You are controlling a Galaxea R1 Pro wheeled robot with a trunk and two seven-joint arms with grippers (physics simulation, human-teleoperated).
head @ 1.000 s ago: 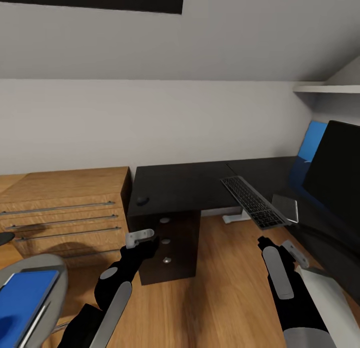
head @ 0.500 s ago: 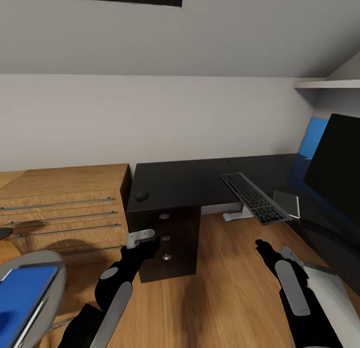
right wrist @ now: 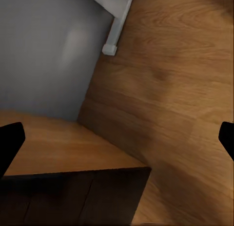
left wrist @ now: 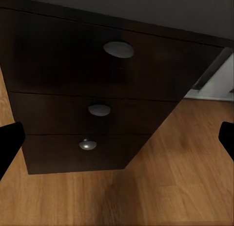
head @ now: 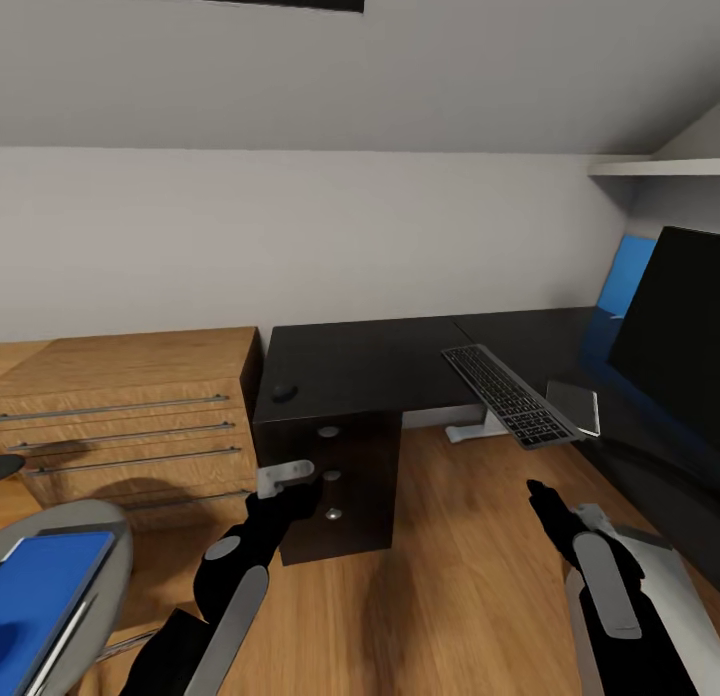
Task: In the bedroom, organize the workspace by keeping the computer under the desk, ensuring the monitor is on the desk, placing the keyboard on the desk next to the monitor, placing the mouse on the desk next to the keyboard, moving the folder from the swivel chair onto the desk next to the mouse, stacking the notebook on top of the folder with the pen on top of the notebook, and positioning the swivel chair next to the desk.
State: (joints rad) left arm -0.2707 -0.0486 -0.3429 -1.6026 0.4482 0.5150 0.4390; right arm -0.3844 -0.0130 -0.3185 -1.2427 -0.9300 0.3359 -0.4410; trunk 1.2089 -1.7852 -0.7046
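Head view gives us the glossy black L-shaped desk (head: pixel 380 361) in part: slim silver-framed keyboard (head: pixel 505 394) overhanging its front edge, small dark mouse (head: pixel 286 391) near its left end, black monitor (head: pixel 668 331) at its right, bright blue folder (head: pixel 40 596) on the grey swivel chair (head: pixel 100 576) left of it. Left wrist view adds the desk's round silver drawer knobs (left wrist: pixel 118 49). Bare wood floor (head: pixel 450 576) fronts the desk. Our left gripper (head: pixel 290 476) and right gripper (head: pixel 560 511) are spread wide, empty.
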